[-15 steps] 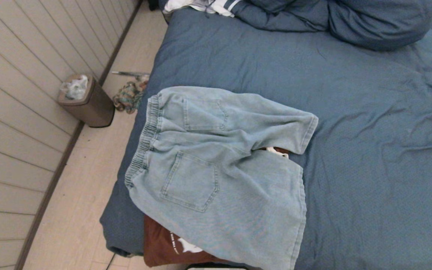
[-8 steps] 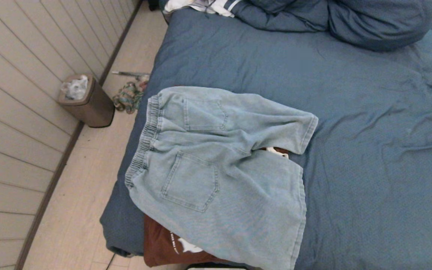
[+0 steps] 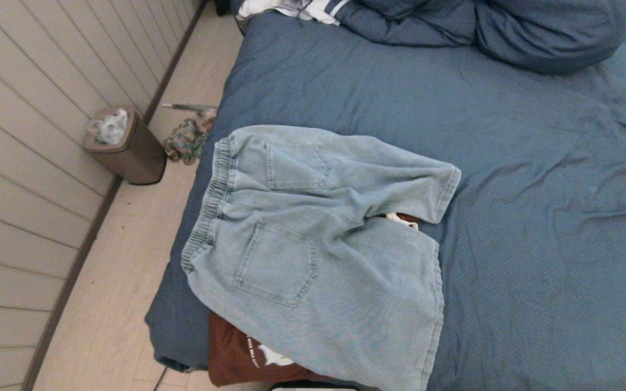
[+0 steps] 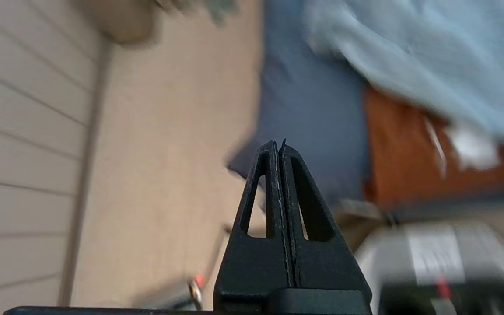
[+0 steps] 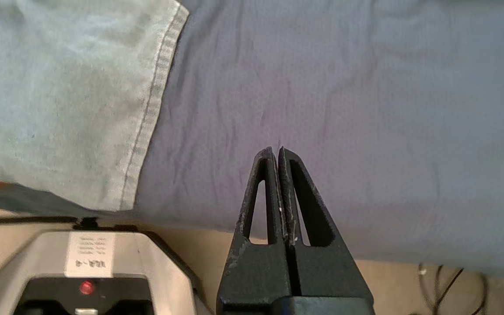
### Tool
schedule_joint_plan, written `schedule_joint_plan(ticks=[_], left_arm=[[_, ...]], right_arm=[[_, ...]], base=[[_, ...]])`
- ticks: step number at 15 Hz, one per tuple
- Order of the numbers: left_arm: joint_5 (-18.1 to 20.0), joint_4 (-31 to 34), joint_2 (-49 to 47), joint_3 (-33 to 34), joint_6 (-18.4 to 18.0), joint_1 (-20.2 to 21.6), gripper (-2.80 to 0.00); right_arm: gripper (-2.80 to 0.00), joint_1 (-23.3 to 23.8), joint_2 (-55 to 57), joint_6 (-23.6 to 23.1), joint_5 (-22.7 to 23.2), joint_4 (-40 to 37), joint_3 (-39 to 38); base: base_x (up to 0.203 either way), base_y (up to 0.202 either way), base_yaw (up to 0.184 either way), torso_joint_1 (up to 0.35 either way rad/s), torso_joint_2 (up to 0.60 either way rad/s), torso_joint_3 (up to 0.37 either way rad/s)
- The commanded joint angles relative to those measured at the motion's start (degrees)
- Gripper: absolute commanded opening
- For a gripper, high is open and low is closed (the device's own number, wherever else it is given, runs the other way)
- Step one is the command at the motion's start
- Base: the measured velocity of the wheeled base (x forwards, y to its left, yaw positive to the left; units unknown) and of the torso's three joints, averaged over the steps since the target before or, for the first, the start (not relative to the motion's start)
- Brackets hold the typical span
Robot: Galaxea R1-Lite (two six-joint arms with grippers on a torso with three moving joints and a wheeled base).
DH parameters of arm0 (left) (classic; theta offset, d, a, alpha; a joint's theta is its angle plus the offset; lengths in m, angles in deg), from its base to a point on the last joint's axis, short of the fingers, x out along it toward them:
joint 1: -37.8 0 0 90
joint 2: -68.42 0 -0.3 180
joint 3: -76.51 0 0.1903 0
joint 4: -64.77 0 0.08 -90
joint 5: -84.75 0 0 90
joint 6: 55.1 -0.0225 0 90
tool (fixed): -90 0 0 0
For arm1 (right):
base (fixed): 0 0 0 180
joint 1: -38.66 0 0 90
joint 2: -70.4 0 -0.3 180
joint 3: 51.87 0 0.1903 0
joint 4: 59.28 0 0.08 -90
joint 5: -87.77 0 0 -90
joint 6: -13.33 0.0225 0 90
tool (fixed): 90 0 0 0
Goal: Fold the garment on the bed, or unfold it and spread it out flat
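Pale blue denim shorts (image 3: 313, 250) lie spread back-side up near the left front corner of the bed (image 3: 508, 163), waistband toward the bed's left edge, legs pointing right. They cover a rust-brown garment (image 3: 237, 355) that peeks out at the front edge. Neither arm shows in the head view. My left gripper (image 4: 278, 144) is shut and empty, held off the bed's front left corner over the floor, with the shorts (image 4: 409, 57) ahead. My right gripper (image 5: 277, 150) is shut and empty above the bare sheet near the front edge, to the right of the shorts' hem (image 5: 147, 122).
Bunched blue bedding (image 3: 508, 27) and a white striped garment (image 3: 296, 8) lie at the head of the bed. On the floor to the left stand a brown trash bin (image 3: 125, 146) and a heap of colourful cloth (image 3: 185, 141). The robot's base (image 5: 90, 271) is below the front edge.
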Motion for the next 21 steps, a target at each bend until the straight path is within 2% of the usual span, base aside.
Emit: schedule_joint_plan(ticks=[1, 3, 5, 6, 8, 9, 11, 13, 21], left_arm=[[-1.15, -6.15, 0.06, 2.82, 1.6, 0.01, -2.8], [-1.23, -0.92, 0.08, 2.43, 2.66, -0.03, -2.8], [-1.21, -2.8, 0.09, 2.67, 3.9, -0.12, -2.8], [-1.3, -2.92, 0.09, 2.7, 4.86, -0.12, -2.8], [-1.88, -3.15, 0.09, 2.79, 5.97, -0.12, -2.8], [-2.16, -3.43, 0.09, 2.88, 6.06, -0.12, -2.8], [-2.18, -3.45, 0.09, 2.88, 6.24, -0.12, -2.8], [-2.26, -3.52, 0.09, 2.96, 6.24, -0.12, -2.8], [-2.18, -3.89, 0.09, 2.96, 7.55, -0.12, -2.8]], right_arm=[[-2.8, -0.01, -0.26, 1.35, -0.84, 0.03, -0.19], [-2.8, -0.01, -0.26, 5.74, -3.16, 0.52, -0.22], [-2.8, -0.01, -0.26, 9.87, -3.83, 0.19, -0.28], [-2.8, -0.01, -0.26, 10.16, -3.87, 0.21, -0.28], [-2.8, -0.01, -0.26, 7.09, -3.4, 0.11, -0.28], [-2.8, -0.01, -0.26, 4.14, -2.24, 0.08, -0.32], [-2.8, -0.01, -0.26, 1.45, 1.85, 1.87, -2.34], [-2.8, -0.01, -0.26, 1.45, 1.75, 8.37, -5.16], [-2.8, -0.01, -0.26, 1.64, 1.85, 6.95, -4.85]], base=[[0.0, 0.0, 0.0, 0.0, 0.0, 0.0], [0.0, 0.0, 0.0, 0.0, 0.0, 0.0], [0.0, 0.0, 0.0, 0.0, 0.0, 0.0], [0.0, 0.0, 0.0, 0.0, 0.0, 0.0], [0.0, 0.0, 0.0, 0.0, 0.0, 0.0], [0.0, 0.0, 0.0, 0.0, 0.0, 0.0], [0.0, 0.0, 0.0, 0.0, 0.0, 0.0], [0.0, 0.0, 0.0, 0.0, 0.0, 0.0], [0.0, 0.0, 0.0, 0.0, 0.0, 0.0]])
